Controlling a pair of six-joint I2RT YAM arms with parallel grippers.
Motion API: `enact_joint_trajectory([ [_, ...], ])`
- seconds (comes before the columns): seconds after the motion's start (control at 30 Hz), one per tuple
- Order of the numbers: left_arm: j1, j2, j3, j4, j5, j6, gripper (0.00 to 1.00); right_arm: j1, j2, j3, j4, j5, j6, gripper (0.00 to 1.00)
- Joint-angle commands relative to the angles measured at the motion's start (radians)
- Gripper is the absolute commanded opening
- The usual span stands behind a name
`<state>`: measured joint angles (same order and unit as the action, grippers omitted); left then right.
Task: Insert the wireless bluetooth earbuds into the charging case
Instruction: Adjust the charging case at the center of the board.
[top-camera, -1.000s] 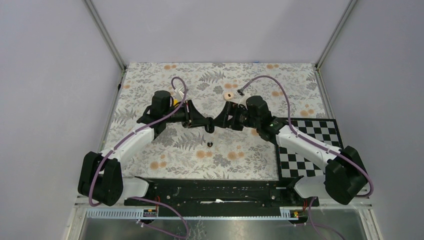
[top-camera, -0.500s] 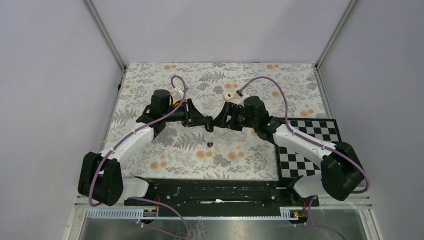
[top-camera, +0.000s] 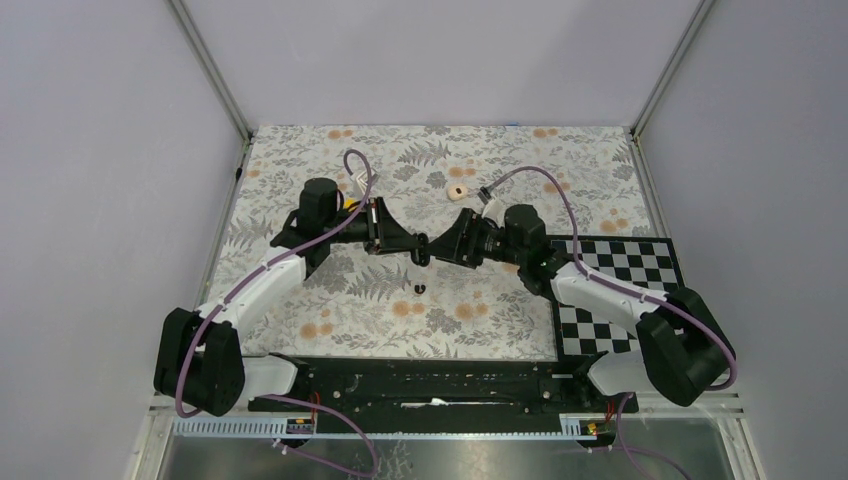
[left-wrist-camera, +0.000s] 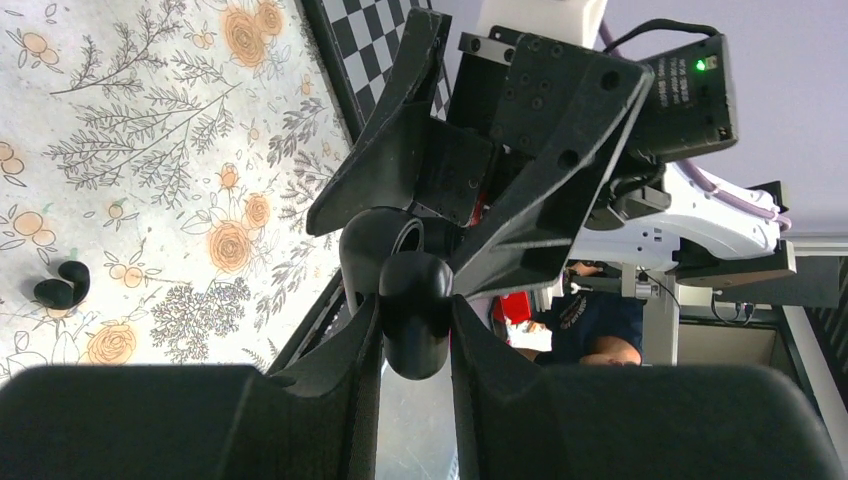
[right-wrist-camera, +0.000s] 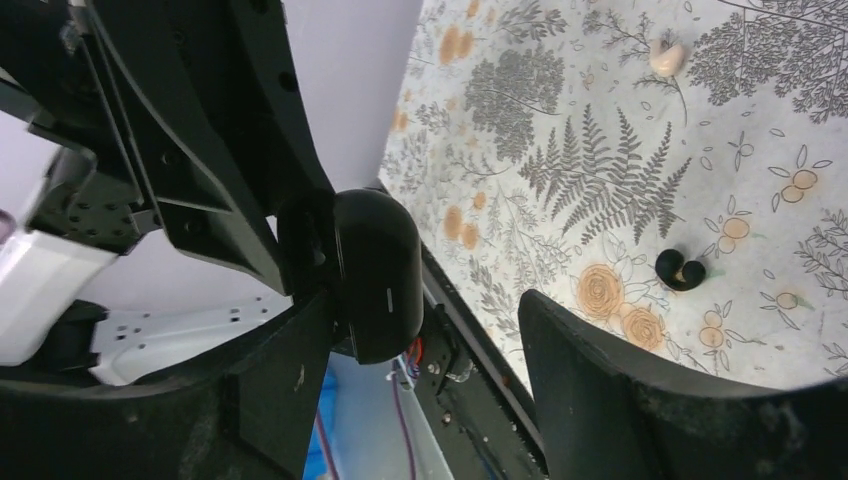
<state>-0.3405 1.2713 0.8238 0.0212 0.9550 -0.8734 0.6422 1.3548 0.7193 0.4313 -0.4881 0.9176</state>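
The case (right-wrist-camera: 375, 275), pinched in the left gripper (left-wrist-camera: 415, 320), was hidden from overhead where it met the right gripper (top-camera: 447, 247). At 6 o'clock from them the loose earbud (top-camera: 419, 289) was a speck, shape unreadable. The left arm (top-camera: 262, 280) covered most of a yellow thing (top-camera: 349, 203).

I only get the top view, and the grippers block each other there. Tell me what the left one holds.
Observer: In the left wrist view, the left gripper is shut on the case, pinching it from both sides.
Operator: Report the right gripper.
Observer: In the right wrist view, the right gripper is open. The case sits close beside one finger, and the other finger is well clear of it.
Operator: Check it for an earbud.
Observer: None shows between its fingers. One earbud lies on the cloth below.
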Motion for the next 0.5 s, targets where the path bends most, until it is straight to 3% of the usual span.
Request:
enact_joint_trajectory([
  [0.0,0.003,-0.005,0.025,0.036,0.051,-0.004,0.00,-0.037,-0.029,-0.041,0.269,-0.145,0.122,0.71],
  [0.13,0.003,-0.011,0.041,0.039,0.052,-0.012,0.00,-0.039,-0.045,-0.038,0.251,-0.144,0.118,0.59],
  [0.47,0.003,-0.004,0.042,0.118,0.073,-0.080,0.00,-0.040,0.009,0.009,0.259,-0.181,0.111,0.62],
])
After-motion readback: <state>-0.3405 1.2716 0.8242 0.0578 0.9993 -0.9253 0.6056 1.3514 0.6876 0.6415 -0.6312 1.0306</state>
